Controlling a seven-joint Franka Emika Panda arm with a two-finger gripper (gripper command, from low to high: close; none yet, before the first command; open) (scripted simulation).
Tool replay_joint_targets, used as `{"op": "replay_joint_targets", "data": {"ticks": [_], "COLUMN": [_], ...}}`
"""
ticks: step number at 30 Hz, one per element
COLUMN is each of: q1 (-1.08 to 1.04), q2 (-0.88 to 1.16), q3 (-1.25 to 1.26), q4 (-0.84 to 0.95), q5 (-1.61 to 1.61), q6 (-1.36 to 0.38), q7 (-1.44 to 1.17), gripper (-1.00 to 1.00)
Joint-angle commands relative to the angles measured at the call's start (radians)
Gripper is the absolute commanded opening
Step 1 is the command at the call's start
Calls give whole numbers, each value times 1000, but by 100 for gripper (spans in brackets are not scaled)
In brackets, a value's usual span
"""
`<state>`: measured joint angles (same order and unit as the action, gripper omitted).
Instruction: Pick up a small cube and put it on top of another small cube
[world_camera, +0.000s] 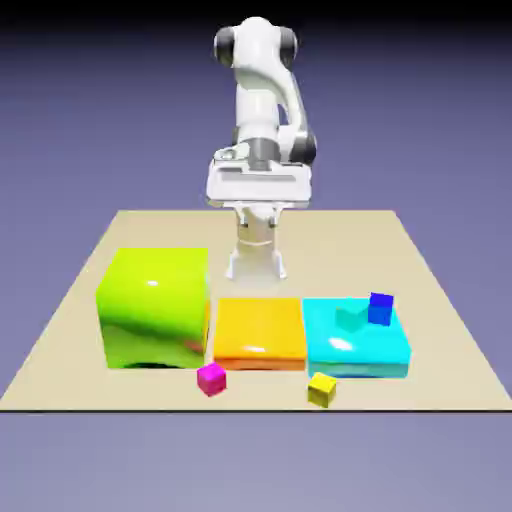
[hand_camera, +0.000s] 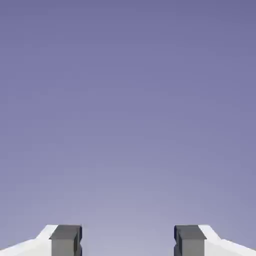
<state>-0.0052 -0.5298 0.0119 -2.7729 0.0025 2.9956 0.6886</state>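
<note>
Magenta-pink, the small cube (world_camera: 211, 379) sits on the table (world_camera: 440, 330) near its front edge, just ahead of the green block (world_camera: 154, 307) and orange block (world_camera: 261, 332). The gripper (hand_camera: 128, 241) hangs far back, fingers spread and empty, facing backdrop only. Open room surrounds the cube; the yellow cube (world_camera: 321, 389) lies to its right.

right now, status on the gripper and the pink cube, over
Gripper open, empty, aimed at backdrop. Magenta cube untouched on table, before green block. Yellow cube alongside; nothing in the way.
</note>
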Motion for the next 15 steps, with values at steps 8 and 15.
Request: {"op": "replay_joint_targets", "data": {"ticks": [8,15], "q1": [-114,-214], "q2": [267,500], "q3": [79,148], "q4": [246,461], "q5": [17,32], "q6": [-275,-515], "q7": [-348,-652], "gripper": [0,0]}}
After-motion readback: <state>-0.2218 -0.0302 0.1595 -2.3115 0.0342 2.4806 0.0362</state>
